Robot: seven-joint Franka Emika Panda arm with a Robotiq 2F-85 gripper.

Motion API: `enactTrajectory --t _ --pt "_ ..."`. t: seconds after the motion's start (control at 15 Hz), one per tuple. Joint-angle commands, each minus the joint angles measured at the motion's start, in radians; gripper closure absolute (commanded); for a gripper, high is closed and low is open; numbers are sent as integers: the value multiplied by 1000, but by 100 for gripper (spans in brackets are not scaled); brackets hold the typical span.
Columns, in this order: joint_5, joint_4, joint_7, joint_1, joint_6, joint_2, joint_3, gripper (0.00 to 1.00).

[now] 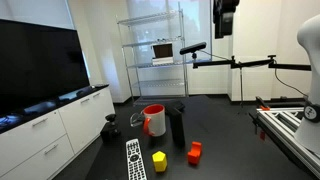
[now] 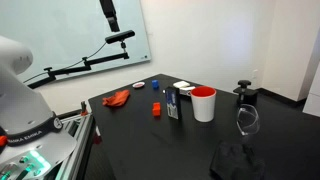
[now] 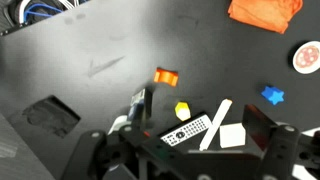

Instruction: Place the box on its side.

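Note:
The slim black box point(image 1: 178, 126) stands upright on the black table next to the red-and-white mug point(image 1: 153, 120). It also shows in an exterior view point(image 2: 174, 103) beside the mug point(image 2: 204, 104). In the wrist view the box point(image 3: 139, 103) is seen from above, left of centre. My gripper point(image 1: 225, 18) hangs high above the table, far from the box, and also shows in an exterior view point(image 2: 108, 15). In the wrist view its jaws point(image 3: 180, 150) are spread wide and empty.
An orange-red block point(image 1: 195, 152), a yellow block point(image 1: 159, 160) and a remote point(image 1: 134, 158) lie in front of the box. A red cloth point(image 2: 118, 97), a blue piece point(image 2: 156, 85), glasses point(image 2: 247, 121) and a black cloth point(image 2: 235, 160) also lie on the table.

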Motion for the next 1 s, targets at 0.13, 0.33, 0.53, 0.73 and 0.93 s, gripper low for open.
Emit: enactTrajectory --t 0.13,0.33,0.53,0.73,0.93 --pt "0 49 0 0 -15 -21 0 0" --pt "0 45 0 0 -16 -20 0 0" --pt "-12 43 -4 -9 22 -14 -3 0" --pt "-20 101 85 -94 122 120 -27 0" --pt "-13 151 145 -168 226 258 -64 0"
